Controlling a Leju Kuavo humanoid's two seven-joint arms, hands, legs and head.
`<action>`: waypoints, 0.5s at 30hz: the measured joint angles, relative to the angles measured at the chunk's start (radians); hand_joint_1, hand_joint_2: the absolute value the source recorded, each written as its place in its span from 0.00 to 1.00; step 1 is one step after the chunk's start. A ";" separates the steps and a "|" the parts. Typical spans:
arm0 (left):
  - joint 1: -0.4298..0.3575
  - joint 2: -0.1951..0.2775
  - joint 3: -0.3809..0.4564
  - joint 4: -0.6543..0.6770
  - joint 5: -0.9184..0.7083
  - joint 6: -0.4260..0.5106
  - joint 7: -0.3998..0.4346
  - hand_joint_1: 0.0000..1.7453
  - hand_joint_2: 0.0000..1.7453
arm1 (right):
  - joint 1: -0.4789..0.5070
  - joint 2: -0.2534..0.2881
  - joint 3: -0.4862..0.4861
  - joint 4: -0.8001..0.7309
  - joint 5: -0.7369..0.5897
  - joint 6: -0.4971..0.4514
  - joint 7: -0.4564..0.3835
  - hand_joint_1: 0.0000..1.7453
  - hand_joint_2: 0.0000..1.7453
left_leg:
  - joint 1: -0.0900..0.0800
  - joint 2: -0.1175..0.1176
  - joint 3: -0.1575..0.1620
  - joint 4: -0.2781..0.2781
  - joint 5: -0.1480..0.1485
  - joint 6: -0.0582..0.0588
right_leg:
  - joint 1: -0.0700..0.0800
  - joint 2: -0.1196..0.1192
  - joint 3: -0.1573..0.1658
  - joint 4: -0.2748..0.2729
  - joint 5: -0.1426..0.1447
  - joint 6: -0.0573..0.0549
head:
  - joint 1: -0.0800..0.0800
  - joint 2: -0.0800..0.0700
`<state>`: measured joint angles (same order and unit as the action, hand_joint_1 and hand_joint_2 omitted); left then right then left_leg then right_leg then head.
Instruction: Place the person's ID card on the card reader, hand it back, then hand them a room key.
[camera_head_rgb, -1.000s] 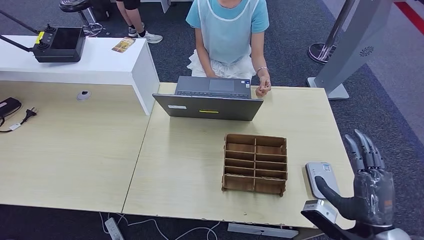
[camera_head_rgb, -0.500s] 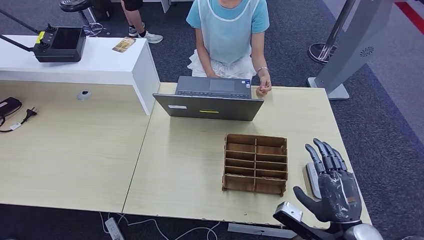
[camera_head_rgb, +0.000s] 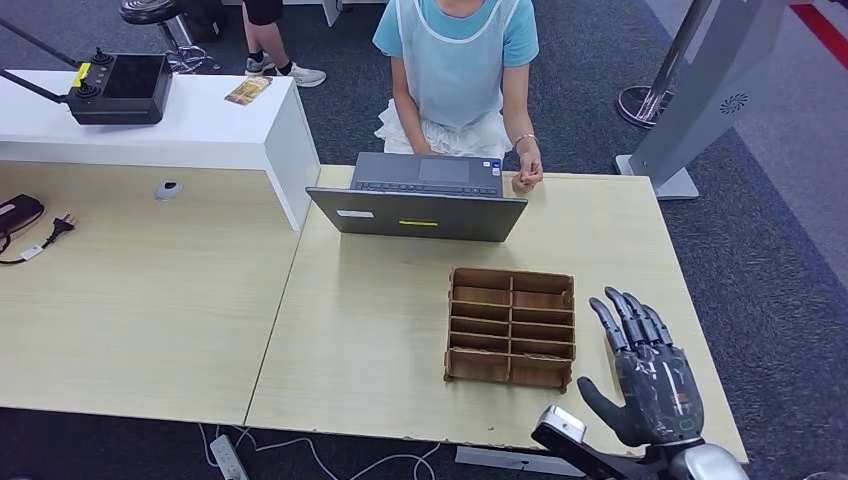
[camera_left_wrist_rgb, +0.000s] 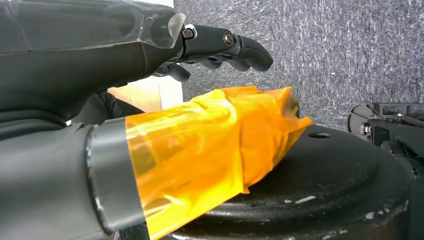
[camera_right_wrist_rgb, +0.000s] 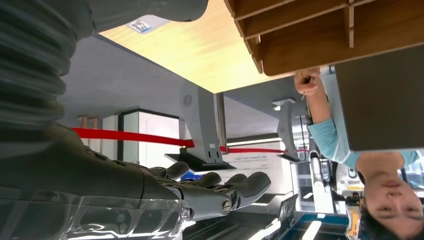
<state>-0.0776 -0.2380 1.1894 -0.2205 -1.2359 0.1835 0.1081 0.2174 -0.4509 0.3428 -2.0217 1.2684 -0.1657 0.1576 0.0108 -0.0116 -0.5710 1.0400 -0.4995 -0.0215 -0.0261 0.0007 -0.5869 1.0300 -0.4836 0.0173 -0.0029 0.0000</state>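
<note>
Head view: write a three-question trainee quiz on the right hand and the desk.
1. True or false: the right hand holds a card.
2. Which object sits closest to the person's hand? A) wooden organizer B) laptop C) power plug
3. Fill in: the right hand hovers beside the ______, near the table's edge.

Key: 1. False, it is empty with fingers apart. 2. B. 3. wooden organizer.
</note>
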 joint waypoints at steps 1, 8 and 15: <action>0.000 0.000 0.000 0.000 0.000 0.000 0.000 0.00 0.00 | -0.001 0.000 0.003 0.003 0.000 0.004 0.003 0.21 1.00 | 0.000 0.000 0.000 0.000 0.000 0.000 | 0.000 0.000 0.000 0.000 0.000 0.000 | 0.000 0.000; 0.000 0.000 0.000 0.000 -0.004 0.000 0.000 0.00 0.00 | -0.011 0.000 0.025 0.023 -0.001 0.016 0.009 0.32 1.00 | 0.000 0.000 0.000 0.000 0.000 0.000 | 0.000 0.000 0.000 0.000 0.000 0.000 | 0.000 0.000; 0.000 0.000 0.000 0.000 -0.011 -0.001 0.002 0.00 0.00 | -0.020 0.000 0.041 0.047 -0.011 0.036 0.010 0.32 1.00 | 0.000 0.000 0.000 0.000 0.000 0.000 | 0.000 0.000 0.000 0.000 0.000 0.000 | 0.000 0.000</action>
<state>-0.0781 -0.2380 1.1894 -0.2209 -1.2468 0.1825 0.1101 0.1970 -0.4509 0.3834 -1.9745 1.2575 -0.1299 0.1678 0.0108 -0.0116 -0.5710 1.0400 -0.4995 -0.0215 -0.0261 0.0007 -0.5869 1.0300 -0.4836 0.0173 -0.0029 0.0000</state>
